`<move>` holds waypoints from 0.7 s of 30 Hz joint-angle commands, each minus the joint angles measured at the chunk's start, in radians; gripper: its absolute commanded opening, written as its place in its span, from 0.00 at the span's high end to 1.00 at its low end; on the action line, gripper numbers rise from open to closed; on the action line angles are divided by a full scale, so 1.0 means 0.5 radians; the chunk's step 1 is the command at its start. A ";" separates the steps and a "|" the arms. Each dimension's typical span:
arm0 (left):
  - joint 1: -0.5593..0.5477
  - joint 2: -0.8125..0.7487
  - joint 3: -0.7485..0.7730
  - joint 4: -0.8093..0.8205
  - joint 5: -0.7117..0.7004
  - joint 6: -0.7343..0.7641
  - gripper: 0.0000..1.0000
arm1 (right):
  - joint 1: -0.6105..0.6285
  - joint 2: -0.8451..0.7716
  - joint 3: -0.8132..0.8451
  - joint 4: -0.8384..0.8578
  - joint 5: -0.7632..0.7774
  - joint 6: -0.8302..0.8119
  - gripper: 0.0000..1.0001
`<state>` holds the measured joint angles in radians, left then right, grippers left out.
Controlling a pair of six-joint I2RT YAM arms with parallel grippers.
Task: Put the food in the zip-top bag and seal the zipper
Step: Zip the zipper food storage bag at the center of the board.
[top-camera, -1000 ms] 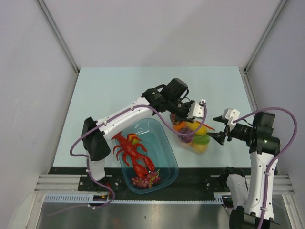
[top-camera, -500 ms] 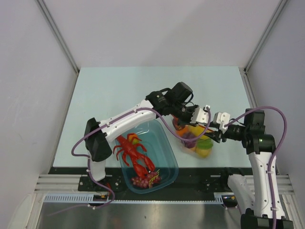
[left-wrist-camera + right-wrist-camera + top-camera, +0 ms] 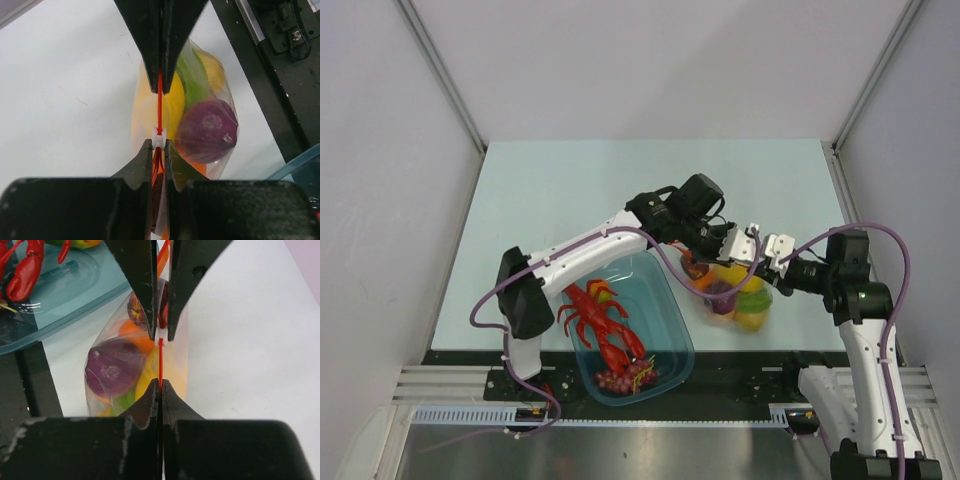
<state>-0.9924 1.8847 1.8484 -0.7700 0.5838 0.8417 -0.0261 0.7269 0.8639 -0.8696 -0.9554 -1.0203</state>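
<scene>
My right gripper point(image 3: 161, 384) is pinched tight on the thin red plastic zipper strip point(image 3: 161, 362), with nothing but that strip between its jaws. My left gripper point(image 3: 158, 144) faces it along the same line, clamped on the small white plastic slider point(image 3: 159, 136).

In the overhead view the two meet right of centre, over the crinkly clear plastic zip-top bag point(image 3: 745, 310). The bag sits just right of the translucent blue plastic tub point(image 3: 672, 320), which holds the big red toy lobster point(image 3: 602, 322).

The food is inside the bag. A dark purple toy piece point(image 3: 207, 131), a yellow toy fruit point(image 3: 172, 107), a green piece point(image 3: 192, 80) and an orange one point(image 3: 140, 342) press against the film. I cannot tell whether the bag hangs free or rests on the table.

I judge the load light, since the fruits look like hollow plastic. The film is limp and slick and will crumple if I grab it anywhere below the mouth. The strip is the one stiff part, so I anchor it at one end and hold the slider squarely with the other arm. If I pull off-line, I expect the strip to buckle or slip out.
</scene>
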 commanded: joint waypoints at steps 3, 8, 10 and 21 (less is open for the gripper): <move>0.223 -0.115 -0.101 -0.174 -0.002 0.148 0.94 | -0.141 -0.101 -0.010 0.049 -0.013 0.007 1.00; 0.398 -0.192 -0.211 -0.255 -0.054 0.277 0.93 | -0.312 -0.070 0.024 -0.083 -0.114 -0.137 1.00; 0.469 -0.220 -0.276 -0.258 -0.097 0.311 0.92 | -0.350 -0.058 0.036 -0.123 -0.132 -0.168 1.00; 0.666 -0.253 -0.322 -0.163 -0.122 0.314 0.88 | -0.478 0.062 0.098 0.017 -0.209 -0.095 1.00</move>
<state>-0.7105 1.8156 1.6882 -0.8562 0.5800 0.9882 -0.2447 0.7528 0.8581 -0.9302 -1.0466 -1.0855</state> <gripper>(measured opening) 0.121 0.014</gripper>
